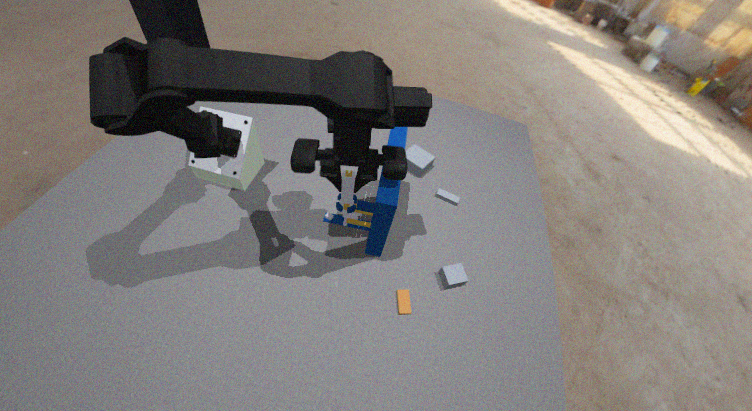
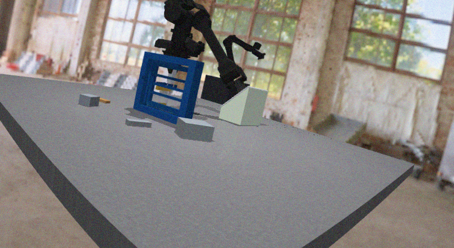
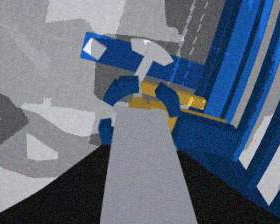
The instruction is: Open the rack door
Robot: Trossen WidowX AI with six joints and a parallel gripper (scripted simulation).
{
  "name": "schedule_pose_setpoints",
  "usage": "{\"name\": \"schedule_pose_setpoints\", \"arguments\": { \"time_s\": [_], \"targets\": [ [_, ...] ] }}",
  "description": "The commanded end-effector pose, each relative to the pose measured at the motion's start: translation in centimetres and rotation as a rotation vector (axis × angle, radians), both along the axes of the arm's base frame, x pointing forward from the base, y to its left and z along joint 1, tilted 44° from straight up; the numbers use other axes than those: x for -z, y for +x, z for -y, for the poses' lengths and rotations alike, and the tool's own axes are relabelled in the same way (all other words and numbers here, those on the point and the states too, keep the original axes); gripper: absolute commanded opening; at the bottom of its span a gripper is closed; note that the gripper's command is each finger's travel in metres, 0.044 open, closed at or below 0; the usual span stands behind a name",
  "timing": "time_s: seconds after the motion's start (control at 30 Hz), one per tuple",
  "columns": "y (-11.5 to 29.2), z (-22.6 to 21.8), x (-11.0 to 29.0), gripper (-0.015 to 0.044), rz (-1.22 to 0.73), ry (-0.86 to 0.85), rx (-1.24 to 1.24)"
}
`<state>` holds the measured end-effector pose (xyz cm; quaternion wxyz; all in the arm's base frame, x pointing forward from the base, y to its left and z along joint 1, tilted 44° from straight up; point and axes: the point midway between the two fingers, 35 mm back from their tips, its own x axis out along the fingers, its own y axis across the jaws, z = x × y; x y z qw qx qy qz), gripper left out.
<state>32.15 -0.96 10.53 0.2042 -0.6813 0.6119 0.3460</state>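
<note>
My gripper points down and is shut on the upright light-grey handle. In the wrist view the handle stands between the two black fingers, and no yellow gap shows along it. The blue frame stands upright just right of the gripper in the top view. The slatted blue door looks closed in it. A blue bar and yellow latch parts sit low beside the handle. The lower handle is partly hidden by its own top.
A pale green wedge stands nearer the arm's base. Beyond the frame lie grey blocks, a thin one and a small one, plus a flat orange block.
</note>
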Motion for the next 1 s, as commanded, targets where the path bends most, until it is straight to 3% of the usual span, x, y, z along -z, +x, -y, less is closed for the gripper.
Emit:
{"name": "schedule_pose_setpoints", "arguments": {
  "time_s": [0.0, 0.97],
  "targets": [
    [0.0, 0.0, 0.1, 0.0017, -0.004, 0.002, -0.002],
    [-2.4, -0.8, 0.8, 0.0016, 0.314, 0.008, 0.332]
  ]
}}
